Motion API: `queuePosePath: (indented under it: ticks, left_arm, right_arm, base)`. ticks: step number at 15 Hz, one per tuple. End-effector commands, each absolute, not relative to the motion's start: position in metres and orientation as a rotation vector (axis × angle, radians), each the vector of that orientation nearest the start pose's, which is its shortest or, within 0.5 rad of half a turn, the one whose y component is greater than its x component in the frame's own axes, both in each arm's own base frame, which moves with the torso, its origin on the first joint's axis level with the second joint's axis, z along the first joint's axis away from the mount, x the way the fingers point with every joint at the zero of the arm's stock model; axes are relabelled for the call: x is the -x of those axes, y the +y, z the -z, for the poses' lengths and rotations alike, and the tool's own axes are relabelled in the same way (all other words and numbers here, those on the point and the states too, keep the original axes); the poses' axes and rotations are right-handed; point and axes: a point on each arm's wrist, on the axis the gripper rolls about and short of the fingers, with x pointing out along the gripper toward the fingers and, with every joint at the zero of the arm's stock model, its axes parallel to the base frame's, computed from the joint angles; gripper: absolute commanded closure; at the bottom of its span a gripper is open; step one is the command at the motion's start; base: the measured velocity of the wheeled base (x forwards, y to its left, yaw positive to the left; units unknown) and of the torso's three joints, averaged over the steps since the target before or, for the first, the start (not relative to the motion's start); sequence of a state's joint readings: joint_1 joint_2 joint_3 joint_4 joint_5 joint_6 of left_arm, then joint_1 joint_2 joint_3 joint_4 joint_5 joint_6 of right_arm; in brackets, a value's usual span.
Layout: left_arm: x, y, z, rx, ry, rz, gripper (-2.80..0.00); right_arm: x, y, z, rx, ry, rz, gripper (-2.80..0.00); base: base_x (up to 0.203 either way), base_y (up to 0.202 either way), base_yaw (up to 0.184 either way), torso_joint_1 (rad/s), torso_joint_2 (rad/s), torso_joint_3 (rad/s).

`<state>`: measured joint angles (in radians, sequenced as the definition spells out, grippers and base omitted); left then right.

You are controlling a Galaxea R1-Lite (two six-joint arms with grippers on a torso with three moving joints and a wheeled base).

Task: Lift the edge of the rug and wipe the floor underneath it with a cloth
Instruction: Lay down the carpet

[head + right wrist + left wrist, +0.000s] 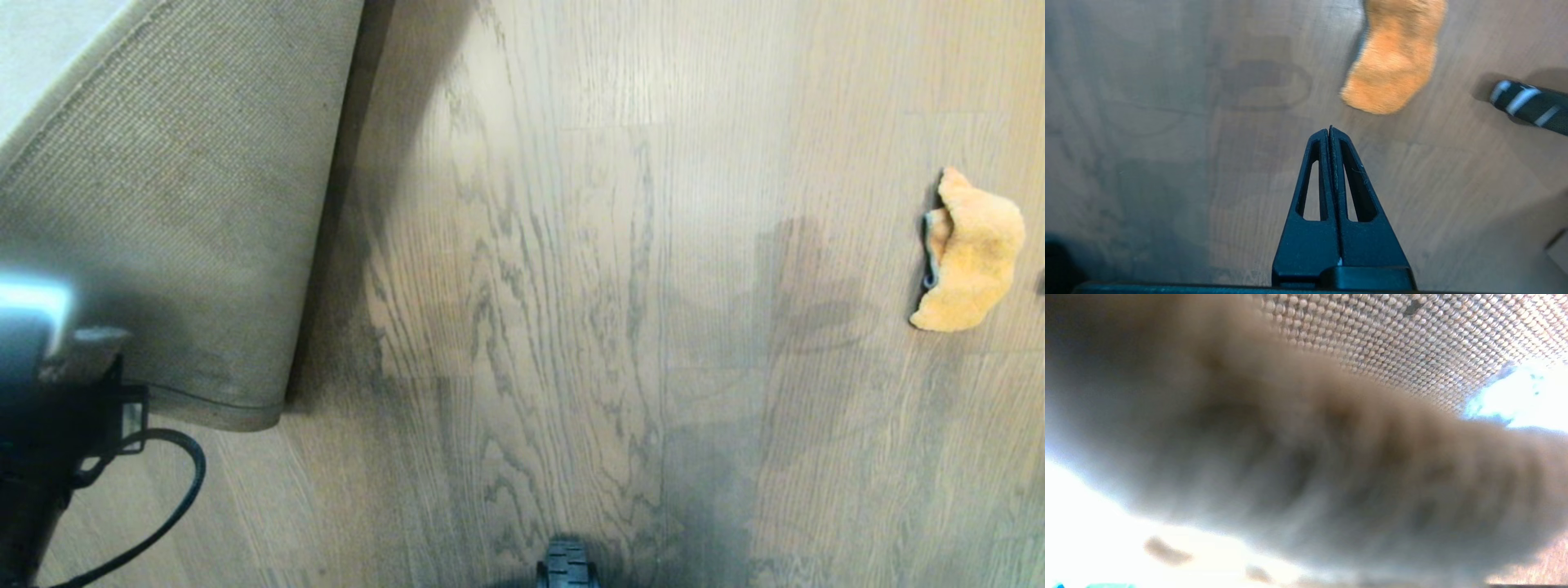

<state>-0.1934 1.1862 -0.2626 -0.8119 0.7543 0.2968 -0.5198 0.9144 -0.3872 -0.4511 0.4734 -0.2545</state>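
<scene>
Left gripper pinched the rug edge, holding it folded back with mesh backing up; bared floor lay beside it. Right gripper hovered with fingers pressed together, empty. The cloth lay just ahead of its tips, untouched. Risk: closed fingers would push the cloth away; rug could slip from the pinch.
</scene>
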Motion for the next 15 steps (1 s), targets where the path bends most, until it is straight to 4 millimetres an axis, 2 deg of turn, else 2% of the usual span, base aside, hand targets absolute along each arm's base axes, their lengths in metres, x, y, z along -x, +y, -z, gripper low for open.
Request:
queuePosePath:
  ticks: [1, 3, 7, 11, 15]
  left_arm:
    - [-0.149, -0.013, -0.174, -0.341, 0.181, -0.549, 0.00]
    - [-0.149, -0.013, -0.174, -0.341, 0.182, -0.549, 0.00]
    - [-0.150, -0.014, -0.171, -0.360, 0.218, -0.536, 0.00]
    - [-0.151, -0.014, -0.168, -0.365, 0.230, -0.533, 0.00]
    - [-0.150, -0.014, -0.164, -0.375, 0.249, -0.528, 0.00]
  right_arm:
    - [-0.089, -0.031, -0.210, 0.252, 0.026, -0.035, 0.00]
    - [-0.089, -0.022, -0.202, 0.306, 0.029, -0.131, 0.00]
    - [-0.069, -0.003, -0.165, 0.383, 0.017, -0.320, 0.00]
    - [-0.054, 0.000, -0.126, 0.329, 0.075, -0.295, 0.00]
    - [-0.040, 0.002, -0.121, 0.228, 0.087, -0.248, 0.00]
  base:
    - [0.000, 0.000, 0.000, 0.000, 0.00, 0.000]
    - [0.000, 0.000, 0.000, 0.000, 0.00, 0.000]
    - [0.000, 0.000, 0.000, 0.000, 0.00, 0.000]
    - [0.000, 0.000, 0.000, 0.000, 0.00, 0.000]
    - [0.000, 0.000, 0.000, 0.000, 0.00, 0.000]
